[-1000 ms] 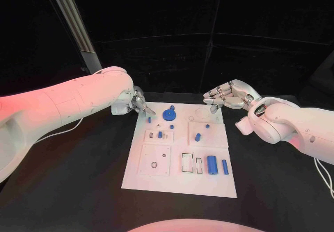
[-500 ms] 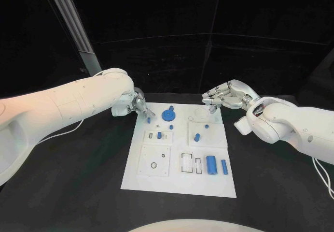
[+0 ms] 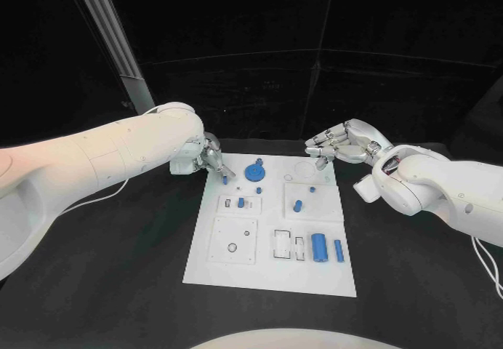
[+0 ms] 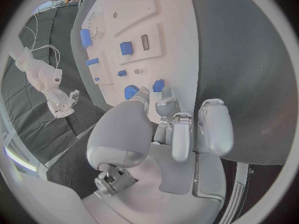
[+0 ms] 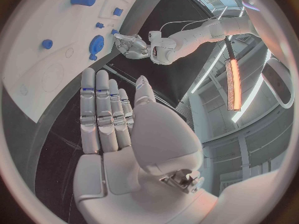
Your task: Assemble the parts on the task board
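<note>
The white task board (image 3: 267,269) lies in the middle of the black table. At the board's far left corner my left hand (image 3: 208,156) (image 4: 168,119) hovers over a small blue peg (image 3: 225,177) (image 4: 159,84). A blue gear (image 3: 255,173) (image 4: 129,91) stands just beside it. My right hand (image 3: 341,144) (image 5: 112,114) hovers over the far right corner with straight fingers, holding nothing. Small blue pegs (image 3: 298,206) stand in the middle plates. Two blue cylinders (image 3: 318,248) lie near the board's right edge.
A metal post (image 3: 115,51) rises at the back left. A white cable (image 3: 94,196) trails over the table under my left arm. Black table (image 3: 115,276) surrounds the board on both sides and in front.
</note>
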